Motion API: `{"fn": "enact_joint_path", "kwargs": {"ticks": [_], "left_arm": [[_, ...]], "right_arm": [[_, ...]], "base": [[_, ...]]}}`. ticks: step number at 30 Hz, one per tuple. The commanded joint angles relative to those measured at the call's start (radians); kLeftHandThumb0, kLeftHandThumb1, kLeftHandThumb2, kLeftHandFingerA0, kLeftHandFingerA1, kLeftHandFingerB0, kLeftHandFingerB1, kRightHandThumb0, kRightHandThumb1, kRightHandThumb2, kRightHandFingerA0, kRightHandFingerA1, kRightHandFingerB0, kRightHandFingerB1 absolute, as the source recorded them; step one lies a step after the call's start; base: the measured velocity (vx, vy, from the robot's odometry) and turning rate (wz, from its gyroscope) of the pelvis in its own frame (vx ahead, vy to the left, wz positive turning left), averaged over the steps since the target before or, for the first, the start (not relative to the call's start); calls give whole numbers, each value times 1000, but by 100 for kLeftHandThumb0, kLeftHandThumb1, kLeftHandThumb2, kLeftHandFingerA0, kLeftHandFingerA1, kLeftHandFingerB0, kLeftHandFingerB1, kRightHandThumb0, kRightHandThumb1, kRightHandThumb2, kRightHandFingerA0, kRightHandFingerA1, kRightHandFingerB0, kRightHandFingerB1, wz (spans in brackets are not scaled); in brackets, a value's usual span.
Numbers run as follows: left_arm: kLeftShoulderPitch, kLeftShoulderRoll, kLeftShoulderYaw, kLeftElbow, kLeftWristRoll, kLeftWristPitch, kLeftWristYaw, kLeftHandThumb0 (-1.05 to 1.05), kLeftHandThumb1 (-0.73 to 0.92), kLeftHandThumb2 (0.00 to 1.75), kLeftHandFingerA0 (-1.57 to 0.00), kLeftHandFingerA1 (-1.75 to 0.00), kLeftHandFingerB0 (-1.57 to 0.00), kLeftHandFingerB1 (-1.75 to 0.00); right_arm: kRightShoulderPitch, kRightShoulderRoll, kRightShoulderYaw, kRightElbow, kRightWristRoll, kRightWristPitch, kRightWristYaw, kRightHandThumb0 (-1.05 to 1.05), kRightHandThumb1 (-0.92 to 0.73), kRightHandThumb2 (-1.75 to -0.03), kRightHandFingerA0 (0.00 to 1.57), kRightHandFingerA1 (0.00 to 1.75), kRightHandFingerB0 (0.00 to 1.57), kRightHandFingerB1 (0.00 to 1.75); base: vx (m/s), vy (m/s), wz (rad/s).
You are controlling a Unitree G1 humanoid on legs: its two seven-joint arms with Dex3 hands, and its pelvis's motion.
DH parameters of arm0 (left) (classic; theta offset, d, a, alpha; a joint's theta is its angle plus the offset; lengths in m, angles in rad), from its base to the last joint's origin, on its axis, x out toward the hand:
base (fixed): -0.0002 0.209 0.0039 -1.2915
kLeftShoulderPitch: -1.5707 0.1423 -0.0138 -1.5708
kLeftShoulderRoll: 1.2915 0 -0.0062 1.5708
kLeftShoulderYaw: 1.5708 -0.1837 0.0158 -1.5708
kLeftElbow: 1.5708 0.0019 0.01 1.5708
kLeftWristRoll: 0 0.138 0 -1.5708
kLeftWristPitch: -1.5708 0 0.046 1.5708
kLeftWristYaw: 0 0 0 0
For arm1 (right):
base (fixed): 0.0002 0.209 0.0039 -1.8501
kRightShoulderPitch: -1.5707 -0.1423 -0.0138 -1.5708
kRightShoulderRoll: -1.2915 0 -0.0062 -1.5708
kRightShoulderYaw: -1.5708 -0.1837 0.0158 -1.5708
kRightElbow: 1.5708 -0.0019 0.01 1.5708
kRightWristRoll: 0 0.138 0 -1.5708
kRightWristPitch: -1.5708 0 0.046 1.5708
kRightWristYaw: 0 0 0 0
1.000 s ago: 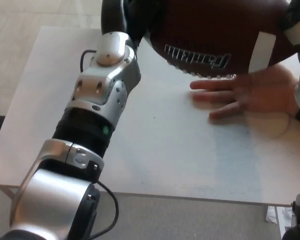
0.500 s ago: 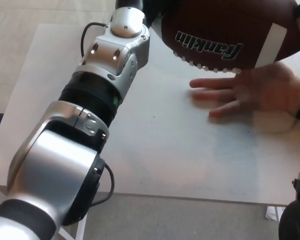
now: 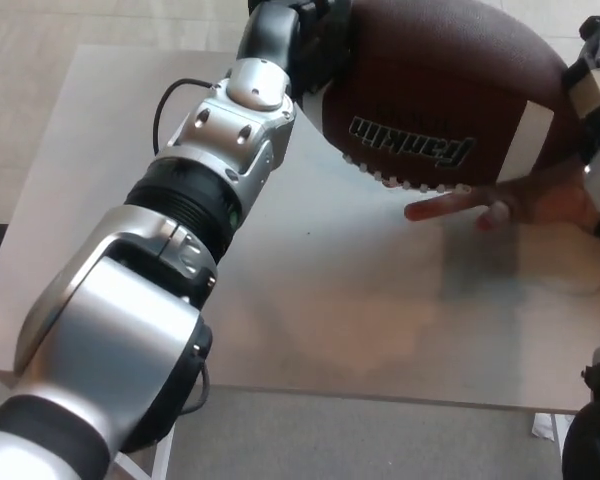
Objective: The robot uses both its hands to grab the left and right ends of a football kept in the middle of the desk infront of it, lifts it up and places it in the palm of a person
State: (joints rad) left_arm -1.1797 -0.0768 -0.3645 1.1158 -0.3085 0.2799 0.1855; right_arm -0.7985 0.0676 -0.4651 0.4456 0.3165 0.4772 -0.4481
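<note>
A brown football [image 3: 440,100] with white stripes and white-edged black lettering hangs above the white desk [image 3: 360,310] at the top of the head view. My left hand [image 3: 320,50] presses on its left end, black fingers against the leather. At the picture's right edge my right hand [image 3: 592,70] holds its right end, mostly cut off. A person's open hand [image 3: 510,205] lies palm up just beneath the ball, fingers pointing left, and the ball hides most of it.
My silver left arm [image 3: 190,220] reaches across the left half of the desk. Pale floor [image 3: 40,30] shows beyond the desk's far and left edges. The desk's front edge runs along the bottom.
The football has come down and sits lower over the person's hand, which now shows only fingers and part of its palm under the ball. My left arm has stretched farther forward.
</note>
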Motion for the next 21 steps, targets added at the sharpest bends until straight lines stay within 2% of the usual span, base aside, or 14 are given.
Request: {"fn": "enact_joint_path", "kwargs": {"ticks": [1,4,5,9,10,11,12,13,14,15,16,17,20,21], "left_arm": [[-96,-129,-343,94,370,-18,-385,-49,79,64,-32,-57,-41,-42],[-101,-130,-401,104,409,-37,-389,-49,79,63,-32,-60,-40,-44],[-106,-125,-447,106,442,-56,-405,-51,80,64,-31,-55,-36,-40],[-121,-124,-525,114,493,-76,-401,-50,78,63,-27,-48,-32,-35],[-114,-123,-534,110,496,-90,-386,-48,77,63,-25,-46,-31,-35],[-97,-121,-511,100,470,-92,-362,-48,75,62,-28,-47,-35,-36],[-88,-122,-503,99,457,-95,-358,-48,75,62,-29,-49,-36,-36],[-82,-121,-525,100,474,-106,-346,-49,74,63,-27,-47,-36,-35],[-76,-124,-529,102,473,-109,-335,-48,73,62,-29,-48,-37,-36],[-66,-116,-556,99,496,-143,-322,-49,74,62,-29,-46,-37,-36],[-50,-111,-554,95,493,-178,-303,-46,72,61,-33,-54,-41,-41],[-41,-120,-511,98,448,-156,-309,-44,74,61,-28,-54,-39,-42],[-49,-131,-451,102,390,-82,-348,-46,74,62,-28,-65,-32,-36],[-60,-141,-408,113,352,-15,-370,-44,74,62,-40,-89,-29,-33]], "right_arm": [[-158,15,40,125,5,-1,2,-31,-83,-71,94,175,77,149],[-156,10,44,143,1,-20,17,-29,-80,-74,93,175,77,154],[-147,9,51,142,1,-38,43,-21,-62,-103,96,175,84,155],[-138,2,62,144,-11,-47,60,-14,-45,-118,96,175,82,159],[-135,0,56,143,-7,-42,59,-17,-53,-111,97,175,84,152],[-128,-3,56,139,-7,-32,58,-29,-56,-112,122,139,88,116],[-121,-2,57,134,-7,-33,61,-19,-57,-113,96,175,76,146],[-112,-1,62,129,-9,-34,67,-18,-54,-117,95,175,77,152],[-104,-2,67,123,-12,-30,68,-28,-54,-114,124,143,92,123],[-96,-1,68,121,-12,-33,72,-18,-58,-105,97,175,71,161],[-91,-8,81,122,-24,-22,72,-27,-53,-112,127,143,96,124],[-85,-10,87,122,-33,-17,65,-23,-65,-95,100,175,68,159],[-75,-10,87,131,-37,-41,65,-24,-66,-102,99,175,76,156],[-68,-9,88,134,-42,-60,65,-23,-62,-109,99,175,78,156]], "base": [[0,0,0],[0,0,0],[0,0,0],[0,0,0],[0,0,0],[0,0,0],[0,0,0],[0,0,0],[0,0,0],[0,0,0],[0,0,0],[0,0,0],[0,0,0],[0,0,0]]}}
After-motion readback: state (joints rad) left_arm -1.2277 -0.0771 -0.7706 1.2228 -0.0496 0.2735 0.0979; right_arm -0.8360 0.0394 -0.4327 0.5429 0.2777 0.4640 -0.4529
